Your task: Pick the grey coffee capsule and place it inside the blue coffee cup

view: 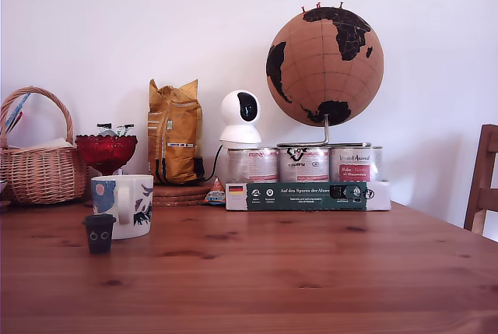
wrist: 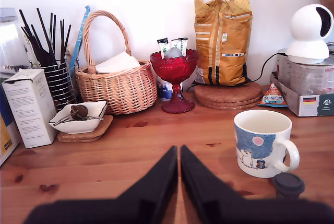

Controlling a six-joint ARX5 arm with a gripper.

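Your gripper [wrist: 179, 153] shows only in the wrist view, low in the frame at centre, its two black fingers pressed together to a thin seam and holding nothing. It does not appear in the exterior view at all, so you have no second angle on its height above the table [view: 311, 272].

The capsule [wrist: 288, 185] sits at the lower right of the wrist frame, upright on the wood, well off to the side of the fingertips. In the exterior view the capsule [view: 99, 233] stands at lower left, just in front of the cup [view: 123, 205] and overlapping its lower edge; whether they touch, you cannot tell. The cup [wrist: 262, 142] stands upright, mouth open, handle towards the frame's right.

Watch these risks. The jaws must part before you come down, or they will knock the capsule over. It is small and light, so a skewed pinch would likely flick it away. With the cup so close behind, a finger may strike the cup's wall and shove it. On release, a drop off-centre could bounce the capsule off the rim.
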